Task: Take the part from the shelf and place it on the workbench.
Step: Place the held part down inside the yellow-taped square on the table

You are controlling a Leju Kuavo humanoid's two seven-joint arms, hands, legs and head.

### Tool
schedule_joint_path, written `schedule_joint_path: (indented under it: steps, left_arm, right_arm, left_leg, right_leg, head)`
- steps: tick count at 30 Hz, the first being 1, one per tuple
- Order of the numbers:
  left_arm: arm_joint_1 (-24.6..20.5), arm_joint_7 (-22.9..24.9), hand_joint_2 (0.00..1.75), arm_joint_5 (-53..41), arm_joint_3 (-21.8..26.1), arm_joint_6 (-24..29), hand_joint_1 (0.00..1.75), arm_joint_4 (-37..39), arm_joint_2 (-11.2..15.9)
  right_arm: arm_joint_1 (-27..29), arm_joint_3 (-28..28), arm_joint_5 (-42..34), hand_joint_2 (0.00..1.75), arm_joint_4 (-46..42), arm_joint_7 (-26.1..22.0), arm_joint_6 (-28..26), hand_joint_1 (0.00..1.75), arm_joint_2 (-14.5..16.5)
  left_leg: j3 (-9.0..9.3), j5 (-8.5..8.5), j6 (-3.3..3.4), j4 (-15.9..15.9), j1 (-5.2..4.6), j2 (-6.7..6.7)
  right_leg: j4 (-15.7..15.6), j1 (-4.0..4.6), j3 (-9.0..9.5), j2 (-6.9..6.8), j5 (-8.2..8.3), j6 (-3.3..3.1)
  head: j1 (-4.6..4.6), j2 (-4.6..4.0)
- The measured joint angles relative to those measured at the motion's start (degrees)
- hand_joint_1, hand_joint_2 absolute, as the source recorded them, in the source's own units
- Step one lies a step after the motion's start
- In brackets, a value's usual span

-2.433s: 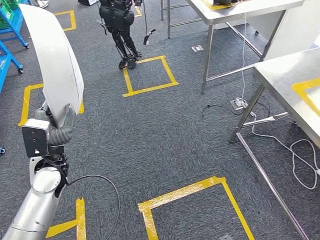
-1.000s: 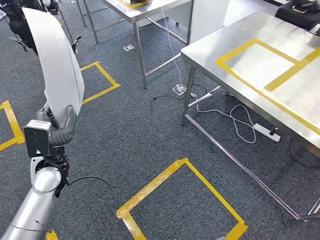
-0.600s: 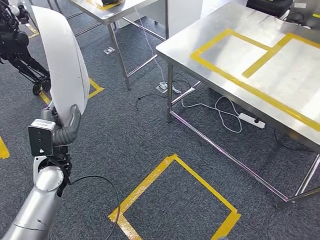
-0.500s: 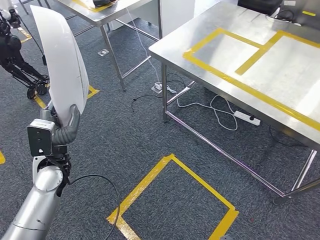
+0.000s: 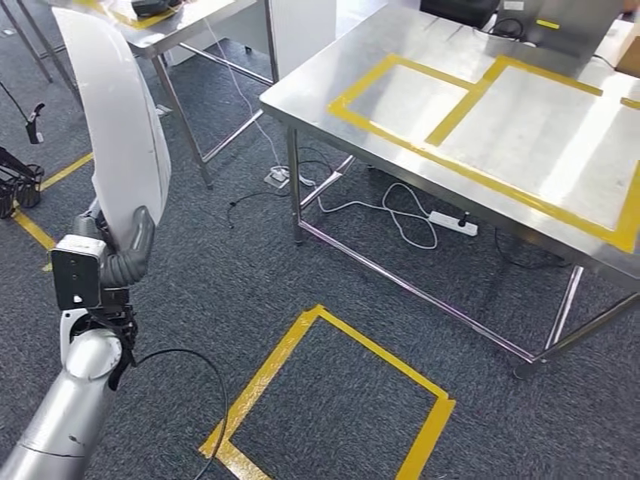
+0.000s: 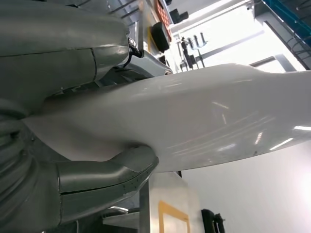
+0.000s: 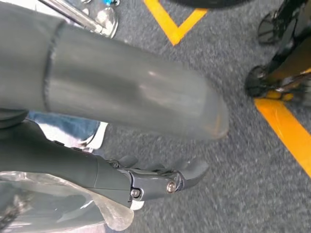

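Left hand sits at the left of the head frame, raised on its silver arm, and grips the lower end of the part, a long curved white panel that rises almost upright from the hand to the upper left corner of the frame. Grey thumb lies across the panel's near face; the other fingers are behind it and hidden. In the left wrist view the same hand clamps the part between the thick thumb on one side and the darker fingers on the other, with the glossy white surface running across to the frame's right edge. Right hand shows in the right wrist view over grey carpet with its thumb and fingers extended and apart, holding nothing. Workbench, a steel-topped table marked with yellow tape rectangles, fills the upper right of the head frame, well apart from the part. Under it lie a white power strip and loose cables. A yellow tape square is on the carpet at lower centre. A second steel table stands at the top left centre.
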Motion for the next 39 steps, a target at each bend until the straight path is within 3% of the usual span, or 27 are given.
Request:
schedule_joint_path:
  steps: [2,3,5,7,8,10,11,13,15,16,17,18,20,22,24,26,28,30,32,33,34,35,37,39]
  left_arm:
    - [0.1,0.1,1.75,0.0,0.0,-0.1,1.75,0.0,0.0]
    - [0.2,0.1,1.75,0.0,0.0,-0.2,1.75,0.1,0.1]
    - [0.2,0.2,1.75,0.0,0.0,-0.3,1.75,0.1,0.1]
    - [0.1,0.2,1.75,0.0,0.0,-0.3,1.75,0.1,0.1]
    - [0.1,0.2,1.75,0.0,-0.1,-0.3,1.75,0.1,0.2]
    - [0.1,0.2,1.75,0.0,-0.1,-0.3,1.75,0.1,0.2]
    - [0.1,0.3,1.75,0.0,-0.1,-0.3,1.75,0.1,0.2]
    - [0.0,0.2,1.75,0.0,-0.1,-0.3,1.75,0.1,0.2]
    - [0.2,0.2,1.75,0.0,-0.1,-0.3,1.75,0.2,0.3]
    - [0.3,0.3,1.75,0.0,-0.1,-0.3,1.75,0.2,0.4]
    - [0.5,0.3,1.75,0.0,-0.1,-0.3,1.75,0.2,0.4]
    - [0.6,0.3,1.75,0.0,-0.1,-0.3,1.75,0.3,0.4]
    - [0.7,0.3,1.75,0.0,-0.1,-0.3,1.75,0.3,0.5]
    - [0.6,0.3,1.75,0.0,-0.1,-0.3,1.75,0.3,0.6]
    - [0.6,0.3,1.75,0.2,-0.1,-0.5,1.75,0.3,0.6]
    - [0.5,0.3,1.75,0.5,-0.1,-0.8,1.75,0.3,0.6]
    - [0.4,0.2,1.75,0.7,-0.1,-1.1,1.75,0.3,0.6]
    - [0.5,0.2,1.75,0.7,-0.1,-1.2,1.75,0.3,0.6]
    - [0.7,0.3,1.75,0.8,-0.1,-1.3,1.75,0.3,0.7]
    - [0.8,0.3,1.75,0.8,-0.1,-1.4,1.75,0.3,0.7]
    - [0.8,0.2,1.75,0.8,-0.1,-1.4,1.75,0.3,0.7]
    - [0.8,0.2,1.75,0.8,-0.1,-1.5,1.75,0.3,0.7]
    - [0.8,0.2,1.75,0.9,-0.1,-1.5,1.75,0.3,0.7]
    - [0.7,0.1,1.75,1.0,-0.1,-1.7,1.75,0.3,0.7]
  right_arm:
    - [0.0,0.0,0.0,0.0,0.0,0.0,0.0,0.0,0.0]
    - [0.0,0.0,0.0,0.0,0.0,0.0,0.1,0.0,0.0]
    - [0.0,0.0,0.0,0.0,0.0,0.0,0.1,0.0,0.0]
    - [-0.1,0.0,0.0,0.0,0.0,0.0,0.1,0.0,0.0]
    - [-0.1,0.0,0.0,0.0,0.0,0.0,0.1,0.0,0.0]
    - [-0.1,0.0,0.0,0.0,0.1,0.0,0.1,0.0,0.0]
    - [0.0,0.0,0.0,0.0,0.1,0.0,0.1,0.0,0.1]
    - [0.0,0.0,0.0,0.0,0.1,0.0,0.1,0.0,0.1]
    - [-0.1,0.0,0.0,0.0,0.1,0.0,0.0,0.0,0.1]
    - [-0.1,0.0,0.0,0.0,0.1,0.0,0.0,0.0,0.1]
    - [-0.1,0.0,0.0,0.0,0.1,0.0,0.0,0.0,0.1]
    - [-0.1,0.0,0.0,0.0,0.1,0.0,0.0,0.0,0.1]
    - [0.0,0.0,0.0,0.0,0.1,0.0,0.0,0.0,0.1]
    - [-0.1,0.0,0.0,0.0,0.1,0.0,0.0,0.0,0.1]
    - [-0.1,0.0,0.0,0.0,0.1,-0.1,0.0,0.0,0.1]
    - [0.1,0.0,0.0,0.0,0.1,-0.1,0.0,0.0,0.1]
    - [0.3,0.0,0.0,0.0,0.1,-0.1,0.0,0.0,0.1]
    - [0.2,0.0,0.0,0.0,0.1,-0.1,0.1,0.0,0.1]
    - [0.2,0.0,0.0,0.0,0.1,-0.1,0.1,0.0,0.1]
    - [0.2,0.0,0.0,0.0,0.1,-0.1,0.1,0.0,0.1]
    - [0.2,0.0,0.0,0.0,0.1,-0.1,0.1,0.0,0.1]
    - [0.2,0.0,0.0,0.0,0.1,-0.1,0.1,0.0,0.1]
    - [0.1,0.0,0.0,0.0,0.1,-0.1,0.2,0.0,0.1]
    - [0.0,0.0,0.0,0.0,0.1,-0.1,0.2,0.0,0.1]
  left_leg:
    - [-0.1,0.01,0.02,0.0,-0.12,1.19]
    - [-0.11,0.01,0.01,0.0,-0.14,1.77]
    - [-0.09,-0.11,-0.18,0.2,-0.15,2.88]
    - [-0.2,-0.38,-0.63,0.6,-0.46,3.74]
    - [-0.25,-0.46,-0.86,0.8,-0.62,4.13]
    - [-0.23,-0.49,-1.24,0.9,-0.7,4.89]
    - [-0.23,-0.76,-1.53,1.1,-0.59,4.78]
    - [-1.23,-2.9,-2.17,3.9,-0.27,2.97]
    - [-4.16,-6.67,-2.62,10.9,0.0,0.83]
    - [-5.73,-8.12,-2.72,14.6,0.07,0.48]
    - [-6.74,-8.61,-2.76,16.9,0.11,0.37]
    - [-6.81,-7.96,-2.71,17.0,0.14,0.31]
    - [-4.19,-4.04,-2.37,11.2,0.22,-0.51]
    - [-1.0,-1.14,-1.9,4.1,0.33,-2.8]
    - [-0.06,-0.93,-1.62,1.5,0.27,-3.96]
    - [-0.1,-0.77,-1.19,1.0,0.28,-3.05]
    - [-0.03,-0.32,-0.51,0.4,0.48,-1.89]
    - [-0.11,-0.16,-0.14,0.3,0.43,-0.61]
    - [-0.22,-0.18,-0.07,0.3,0.24,0.68]
    - [-0.26,-0.19,-0.07,0.3,0.18,1.28]
    - [-0.25,-0.2,-0.09,0.3,0.15,1.85]
    - [-0.23,-0.25,-0.17,0.4,0.14,2.37]
    - [-0.27,-0.44,-0.51,0.6,-0.11,3.28]
    - [-0.35,-0.54,-0.98,0.8,-0.43,4.13]
  right_leg:
    - [5.2,-0.06,-2.1,-0.45,-1.63,0.25]
    - [4.7,-0.06,-1.62,-0.58,-0.87,0.33]
    - [-2.4,-0.05,2.39,-1.77,2.52,0.34]
    - [-9.3,0.21,6.28,-3.44,4.46,-0.14]
    - [-10.7,0.34,7.05,-3.79,4.58,-0.49]
    - [-10.8,0.48,7.02,-2.92,4.68,-1.28]
    - [-10.9,0.42,6.97,-2.47,4.82,-1.6]
    - [-11.0,0.17,6.95,-1.53,5.12,-2.22]
    - [-11.1,0.05,6.88,-0.51,5.27,-2.57]
    - [-11.1,0.05,6.85,0.09,5.31,-2.66]
    - [-11.1,0.05,6.83,0.72,5.34,-2.69]
    - [-11.0,0.06,6.83,1.37,5.38,-2.69]
    - [-11.0,0.04,6.9,2.64,5.48,-2.57]
    - [-10.9,0.09,6.67,3.78,5.66,-2.18]
    - [-10.9,-0.04,6.06,4.73,6.01,-1.49]
    - [-11.0,-0.23,5.46,5.16,6.26,-0.73]
    - [-9.1,-0.05,4.22,3.11,4.83,-0.26]
    - [-2.8,0.07,1.3,0.34,1.29,-0.06]
    - [3.7,0.03,-1.43,-0.44,-1.3,0.1]
    - [4.5,0.04,-1.55,-0.52,-1.22,0.13]
    - [2.9,0.06,-0.5,-0.67,-0.11,0.09]
    - [-0.5,0.08,1.52,-1.1,1.64,0.0]
    - [-8.1,0.38,5.83,-3.15,3.98,-0.35]
    - [-11.1,0.75,7.44,-4.14,4.29,-0.9]
  head:
    - [0.02,0.0]
    - [0.04,0.0]
    - [0.04,0.0]
    - [0.04,0.0]
    - [0.04,0.0]
    - [0.02,0.0]
    - [0.03,0.0]
    - [-0.12,0.0]
    - [-0.27,0.0]
    - [-0.26,0.0]
    - [-0.27,0.0]
    - [-0.27,0.0]
    - [-0.28,0.0]
    - [-0.25,0.0]
    - [-0.22,0.0]
    - [-0.23,0.0]
    - [-0.03,0.0]
    - [0.19,0.0]
    - [0.24,0.0]
    - [0.26,0.0]
    - [0.27,0.0]
    - [0.26,0.0]
    - [0.25,0.0]
    - [0.17,0.0]
